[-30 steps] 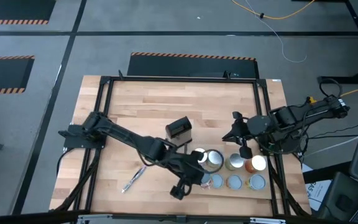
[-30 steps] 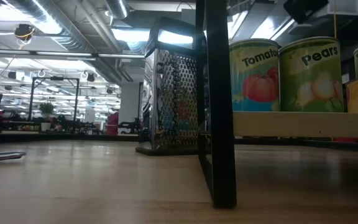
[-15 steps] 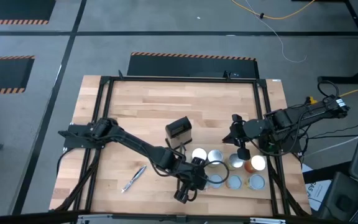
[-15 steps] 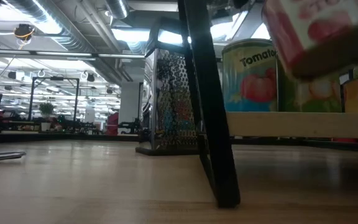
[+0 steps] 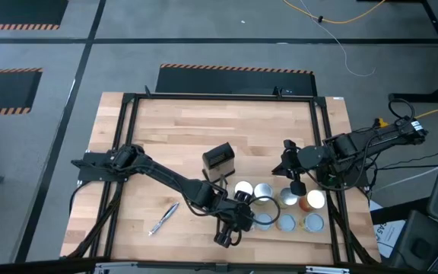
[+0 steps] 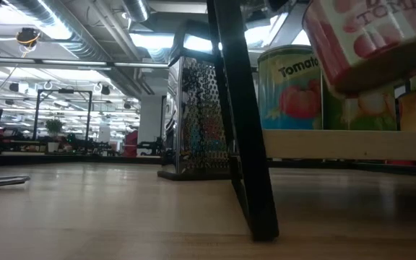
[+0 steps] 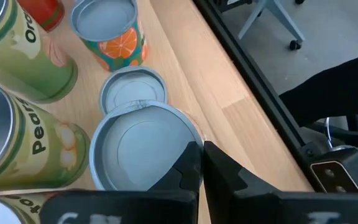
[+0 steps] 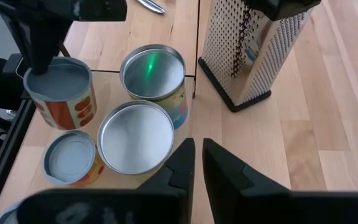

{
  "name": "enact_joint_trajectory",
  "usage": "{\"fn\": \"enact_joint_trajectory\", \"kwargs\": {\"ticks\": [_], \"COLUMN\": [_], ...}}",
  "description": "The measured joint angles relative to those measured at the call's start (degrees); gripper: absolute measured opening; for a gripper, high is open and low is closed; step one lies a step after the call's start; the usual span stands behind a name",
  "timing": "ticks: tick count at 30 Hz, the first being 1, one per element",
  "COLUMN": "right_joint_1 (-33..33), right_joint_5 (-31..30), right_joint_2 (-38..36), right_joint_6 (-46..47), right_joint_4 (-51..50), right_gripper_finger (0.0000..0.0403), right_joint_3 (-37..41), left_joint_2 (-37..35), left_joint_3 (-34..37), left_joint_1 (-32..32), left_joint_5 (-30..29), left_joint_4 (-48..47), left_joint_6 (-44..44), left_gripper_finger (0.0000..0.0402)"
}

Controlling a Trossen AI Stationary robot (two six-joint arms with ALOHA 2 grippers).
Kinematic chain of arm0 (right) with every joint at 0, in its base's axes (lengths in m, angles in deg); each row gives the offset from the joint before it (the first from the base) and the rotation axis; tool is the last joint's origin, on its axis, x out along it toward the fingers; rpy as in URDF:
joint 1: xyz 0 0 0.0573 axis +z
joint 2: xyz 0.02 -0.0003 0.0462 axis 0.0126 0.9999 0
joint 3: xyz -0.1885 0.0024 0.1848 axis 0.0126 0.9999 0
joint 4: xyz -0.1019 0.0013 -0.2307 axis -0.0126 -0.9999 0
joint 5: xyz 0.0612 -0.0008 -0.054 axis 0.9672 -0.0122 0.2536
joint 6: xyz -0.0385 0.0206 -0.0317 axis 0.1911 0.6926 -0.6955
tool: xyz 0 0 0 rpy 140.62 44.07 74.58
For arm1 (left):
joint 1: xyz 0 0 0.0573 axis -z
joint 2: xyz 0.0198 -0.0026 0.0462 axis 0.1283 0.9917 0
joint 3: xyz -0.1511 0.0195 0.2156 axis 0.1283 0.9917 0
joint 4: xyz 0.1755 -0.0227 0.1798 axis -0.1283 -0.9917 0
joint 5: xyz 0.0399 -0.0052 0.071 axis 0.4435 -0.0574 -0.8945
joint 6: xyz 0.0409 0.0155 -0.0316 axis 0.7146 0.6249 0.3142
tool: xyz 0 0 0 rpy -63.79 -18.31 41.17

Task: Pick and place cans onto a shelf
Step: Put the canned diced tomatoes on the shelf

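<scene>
Beside the grater (image 5: 219, 158), on its near-right side, the left gripper (image 5: 249, 217) holds one of the cans, a red-labelled tomato can (image 6: 360, 43). Its fingers (image 7: 188, 165) are clenched on the rim, pinching the thin wall rather than spanning the body. The can therefore hangs below and to one side of the fingers, not between them.

The low view shows the can clear of the shelf (image 6: 338, 144) and leaning, so its long axis is tipped off vertical. It floats above the shelf plank, farther from the grater than the shelf's black post (image 6: 244, 123). It is partly in front of the standing Tomato can (image 6: 291, 87). As I judge it, the set-down turns on that lean. The base must come level over a bare patch of shelf before the pinch is let go.

The left arm is plainly the nearer one. The right gripper (image 5: 299, 186) waits at the far edge of the cluster of cans, just right of the grater. Its fingers are drawn almost together with nothing between them.

Only the low view gives the height and the tilt. From above, the held can merges with its neighbours on the desk (image 5: 204, 122). Both wrist views show the rim pinch, and a short can (image 7: 132, 93) just beside the held one.
</scene>
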Motion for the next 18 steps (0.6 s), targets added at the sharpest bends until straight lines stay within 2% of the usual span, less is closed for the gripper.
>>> {"fn": "enact_joint_trajectory", "kwargs": {"ticks": [9, 18], "right_joint_1": [0.0, 0.0], "right_joint_5": [0.0, 0.0], "right_joint_2": [0.0, 0.0], "right_joint_6": [0.0, 0.0], "right_joint_4": [0.0, 0.0], "right_gripper_finger": [0.0037, 0.0037], "right_joint_3": [0.0, 0.0], "left_joint_2": [0.0, 0.0], "left_joint_3": [0.0, 0.0], "left_joint_1": [0.1, 0.1], "left_joint_5": [-1.3, -1.5], "left_joint_4": [-4.7, -5.3], "left_joint_6": [-0.2, 0.0], "left_gripper_finger": [0.0002, 0.0012]}}
